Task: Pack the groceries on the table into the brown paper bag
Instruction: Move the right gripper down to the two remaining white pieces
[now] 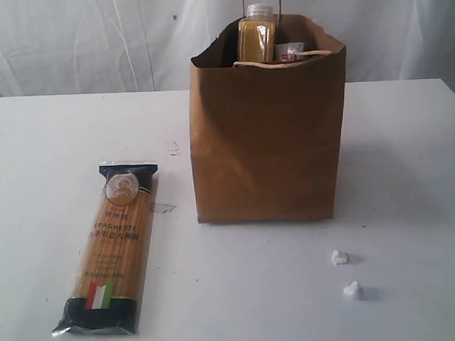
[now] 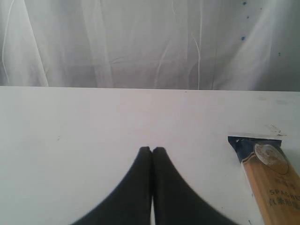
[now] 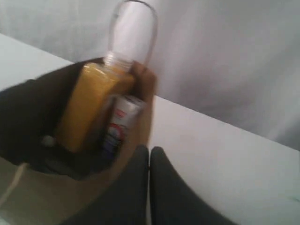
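Spaghetti packet, long and clear-sided, lies flat on the white table at the front left, its dark end with the Italian flag toward the camera and its round seal toward the far side. Just right of its upper half, a small scrap of clear tape sticks to the tabletop, in the gap before the brown paper bag; whether the scrap touches the packet cannot be told. The bag stands upright near the middle with its mouth open. Inside it, the yellow-grain bottle stands with its white cap well above the rim. Beside the bottle on the right, the top of a small white carton with red print just clears the edge. The bag's wall hides anything lower down. Right of the bag and nearer the front, two white crumbs rest on the table, apart from everything else. The left gripper hangs over bare table with its fingers pressed together on nothing, the packet's sealed end off to one side. The right gripper is moving fast, high up to the right of the bag, likewise clenched and empty.
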`<state>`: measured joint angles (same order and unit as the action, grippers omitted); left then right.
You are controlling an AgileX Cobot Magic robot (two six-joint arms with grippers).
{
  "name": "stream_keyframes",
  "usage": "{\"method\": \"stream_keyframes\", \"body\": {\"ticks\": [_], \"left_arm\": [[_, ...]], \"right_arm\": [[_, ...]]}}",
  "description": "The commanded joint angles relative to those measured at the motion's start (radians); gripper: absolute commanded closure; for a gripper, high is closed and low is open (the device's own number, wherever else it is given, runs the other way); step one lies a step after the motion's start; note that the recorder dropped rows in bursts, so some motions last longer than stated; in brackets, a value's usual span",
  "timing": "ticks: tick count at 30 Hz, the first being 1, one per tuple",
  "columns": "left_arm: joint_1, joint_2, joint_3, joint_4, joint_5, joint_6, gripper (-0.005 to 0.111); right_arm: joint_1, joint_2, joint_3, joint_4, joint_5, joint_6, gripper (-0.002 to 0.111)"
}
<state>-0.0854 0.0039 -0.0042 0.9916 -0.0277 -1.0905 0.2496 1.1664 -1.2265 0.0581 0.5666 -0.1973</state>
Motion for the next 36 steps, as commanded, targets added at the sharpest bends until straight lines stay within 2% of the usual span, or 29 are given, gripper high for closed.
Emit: {"method": "stream_keyframes", "body": {"ticks": [1,3,11,14,19,24,26,29,30,32,36], "left_arm": [[-0.008,-0.004,0.004,0.011,-0.004,0.0,0.106],[-0.008,-0.004,0.004,0.011,-0.004,0.0,0.106],[-0.008,-0.004,0.004,0.011,-0.004,0.0,0.106],[-0.008,-0.004,0.004,0.011,-0.004,0.0,0.106],[-0.008,-0.004,0.004,0.011,-0.004,0.0,0.106],[-0.008,-0.004,0.004,0.011,-0.004,0.0,0.106],[-0.008,-0.004,0.004,0.011,-0.004,0.0,0.106],[-0.008,-0.004,0.004,0.011,-0.004,0.0,0.106],[-0.008,-0.004,0.004,0.011,-0.004,0.0,0.106],[-0.008,-0.004,0.004,0.011,-0.004,0.0,0.106],[-0.008,-0.004,0.004,0.011,-0.004,0.0,0.106]], "right_arm": [[-0.002,-0.103,0.095,-0.372,0.013,0.357,0.108],[-0.002,-0.149,0.152,-0.434,0.013,0.389,0.108],[-0.002,-0.222,0.376,-0.429,0.113,0.395,0.108],[-0.002,-0.215,0.483,-0.36,0.053,0.459,0.108],[-0.002,-0.18,0.667,-0.211,-0.119,0.439,0.108],[0.0,-0.172,0.673,-0.049,-0.133,0.304,0.108],[0.002,-0.172,0.673,0.079,-0.122,0.197,0.108],[0.099,-0.137,0.673,0.268,-0.061,-0.158,0.108],[0.132,-0.125,0.673,0.285,-0.057,-0.203,0.108],[0.194,-0.094,0.673,0.284,-0.074,-0.21,0.108],[0.226,-0.041,0.67,0.251,-0.117,-0.21,0.108]]}}
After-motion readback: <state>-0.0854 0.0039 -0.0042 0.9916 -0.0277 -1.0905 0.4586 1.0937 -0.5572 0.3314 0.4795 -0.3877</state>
